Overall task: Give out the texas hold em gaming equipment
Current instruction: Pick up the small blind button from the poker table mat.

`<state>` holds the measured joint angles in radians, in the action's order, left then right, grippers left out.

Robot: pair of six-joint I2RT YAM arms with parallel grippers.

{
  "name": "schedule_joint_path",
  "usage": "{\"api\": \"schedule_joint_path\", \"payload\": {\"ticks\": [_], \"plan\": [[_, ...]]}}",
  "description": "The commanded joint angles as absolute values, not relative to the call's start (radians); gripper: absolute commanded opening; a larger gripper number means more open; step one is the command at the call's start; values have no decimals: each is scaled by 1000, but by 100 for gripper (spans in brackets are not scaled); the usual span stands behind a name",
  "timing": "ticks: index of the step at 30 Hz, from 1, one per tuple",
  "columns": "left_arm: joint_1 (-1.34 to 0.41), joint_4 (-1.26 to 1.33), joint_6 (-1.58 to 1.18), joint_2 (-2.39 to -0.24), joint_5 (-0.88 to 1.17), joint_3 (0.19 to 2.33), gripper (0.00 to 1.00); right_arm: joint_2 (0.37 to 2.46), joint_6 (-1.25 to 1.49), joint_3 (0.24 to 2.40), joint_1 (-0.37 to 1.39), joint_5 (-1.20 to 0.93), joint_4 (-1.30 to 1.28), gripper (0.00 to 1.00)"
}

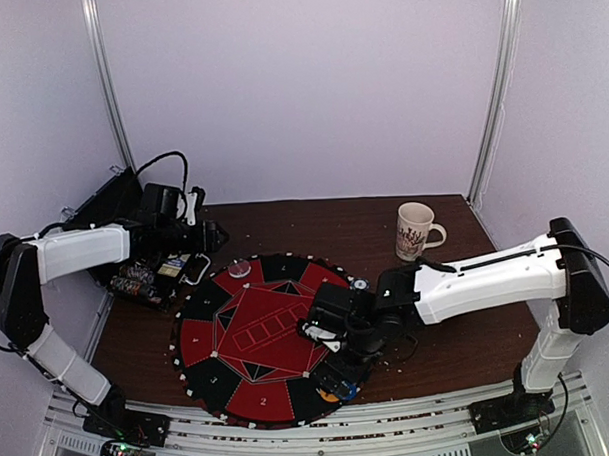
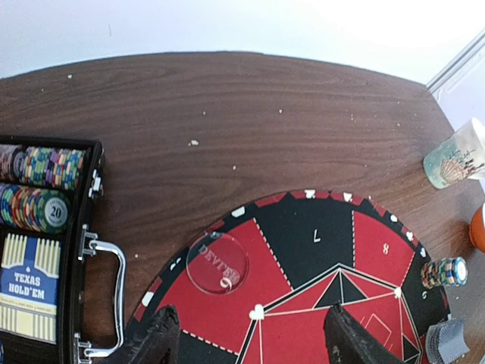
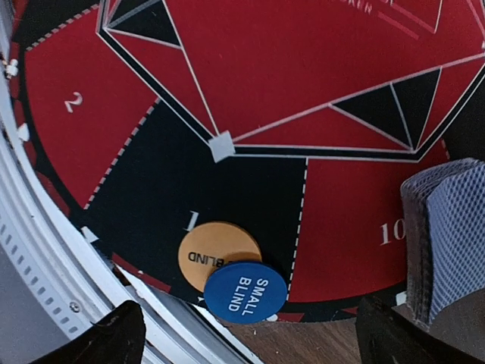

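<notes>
left gripper (image 2: pixel 250 326): released, fingers spread wide with nothing between them. It hovers over the upper-left rim of the mat (image 1: pixel 238 340), close to the case (image 2: pixel 72 318).
right gripper (image 3: pixel 250 322): released, fingers at the two bottom corners of the right wrist view, nothing clamped. In the top view it sits low over the right half of the mat.
mat: round, red and black numbered wedges, in the middle of the brown table (image 1: pixel 314 223).
dealer button (image 2: pixel 217 262): clear disc lying flat on a red wedge near the mat's upper-left rim. In the left wrist view it is just above the gap between the fingers.
orange button (image 3: pixel 216 254): marked BLIND, flat on black wedge "1" at the mat's lower edge.
blue button (image 3: pixel 245 292): marked SMALL BLIND, overlaps the lower-right edge of the orange button and lies partly on it.
cards (image 3: pixel 447 235): stack with grey-blue backs, slightly fanned, at the right edge of the right wrist view beside wedge "10". It is just above the right-hand finger; can't tell if they touch.
chip stack (image 2: pixel 443 271): short multicolour stack on a black wedge at the mat's right rim in the left wrist view, apart from the cards below it.
case: black and open, at the left edge of the left wrist view, with its metal handle (image 2: pixel 114 296) facing the mat.
case chips (image 2: pixel 42 189): two rows in the upper part of the case.
boxed deck (image 2: pixel 29 284): labelled TEXAS HOLD'EM, below the chip rows.
mug (image 1: pixel 415 231): white with a pattern, upper right of the table, off the mat.
</notes>
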<state>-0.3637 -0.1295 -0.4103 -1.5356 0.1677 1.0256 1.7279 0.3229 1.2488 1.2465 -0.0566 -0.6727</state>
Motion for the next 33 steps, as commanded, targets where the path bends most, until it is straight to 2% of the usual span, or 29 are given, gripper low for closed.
{"api": "schedule_joint_path", "payload": {"ticks": [1,11,15,19,28,33], "plan": [[-371,-121,-393,-1505,169,1000,68,1797,381,1230,1258,-44,-670,98],[-370,-121,-387,-1485,164,970,68,1877,356,1217,1262,-59,-670,76],[-371,-121,-384,-1490,163,975,68,1880,356,1208,1268,-67,-677,67],[-371,-121,-379,-1497,162,982,68,1876,353,1194,1270,-87,-676,63],[-371,-129,-366,-1498,152,987,68,1868,348,1190,1270,-95,-680,41],[-371,-129,-359,-1497,149,989,68,1855,341,1220,1270,-89,-709,33]]}}
